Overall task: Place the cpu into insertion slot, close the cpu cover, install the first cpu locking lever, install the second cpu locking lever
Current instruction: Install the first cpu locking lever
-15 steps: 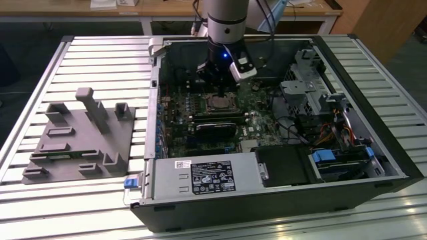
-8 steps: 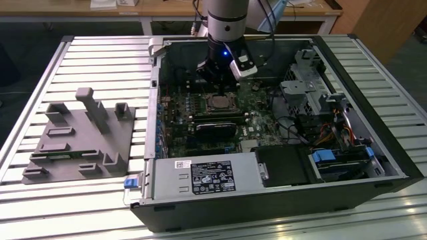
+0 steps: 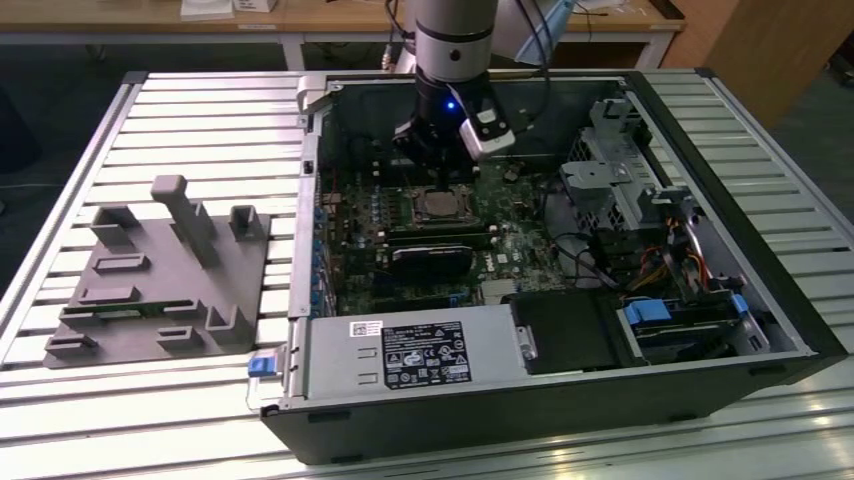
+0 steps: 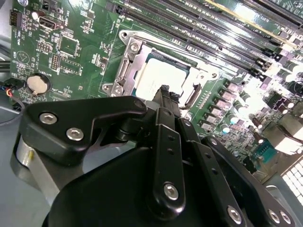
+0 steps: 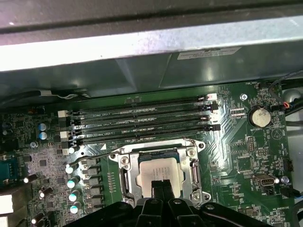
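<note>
under the gripper (image 5: pixel 161 185), seemingly pressed together, the cpu (image 5: pixel 157 169) lies in the insertion slot (image 5: pixel 127 176).

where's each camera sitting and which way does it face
Exterior view: above the open case, looking down into it; shows the arm and tool.
First wrist view: on the arm, facing down the tool at the cpu and memory slots.
Second wrist view: on the arm, looking across the tool's dark linkage at the green board.
Both wrist views share the cpu below the tool.
</note>
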`<state>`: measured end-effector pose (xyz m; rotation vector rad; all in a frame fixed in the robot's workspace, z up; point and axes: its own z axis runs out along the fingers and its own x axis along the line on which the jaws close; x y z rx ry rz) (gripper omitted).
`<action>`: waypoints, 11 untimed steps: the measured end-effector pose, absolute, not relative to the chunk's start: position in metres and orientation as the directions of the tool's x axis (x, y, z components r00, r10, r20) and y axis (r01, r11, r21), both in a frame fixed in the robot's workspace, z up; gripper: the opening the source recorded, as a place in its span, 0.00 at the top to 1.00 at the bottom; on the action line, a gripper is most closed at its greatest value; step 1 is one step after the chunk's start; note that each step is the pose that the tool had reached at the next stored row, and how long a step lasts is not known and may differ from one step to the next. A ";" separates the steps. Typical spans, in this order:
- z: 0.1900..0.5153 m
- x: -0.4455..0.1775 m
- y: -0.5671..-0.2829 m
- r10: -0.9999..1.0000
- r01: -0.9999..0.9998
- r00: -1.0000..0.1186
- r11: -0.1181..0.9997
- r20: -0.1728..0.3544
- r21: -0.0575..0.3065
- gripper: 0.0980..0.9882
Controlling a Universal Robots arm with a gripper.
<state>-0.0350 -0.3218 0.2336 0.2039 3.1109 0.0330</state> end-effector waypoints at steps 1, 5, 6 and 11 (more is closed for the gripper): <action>0.234 -0.035 -0.322 0.131 0.130 -0.991 0.991 -0.023 0.023 0.99; 0.239 -0.035 -0.322 0.131 0.130 -0.991 0.991 -0.023 0.023 0.99; 0.240 -0.035 -0.322 0.131 0.130 -0.991 0.991 -0.023 0.023 0.99; 0.244 -0.035 -0.322 0.131 0.130 -0.991 0.991 -0.023 0.023 0.99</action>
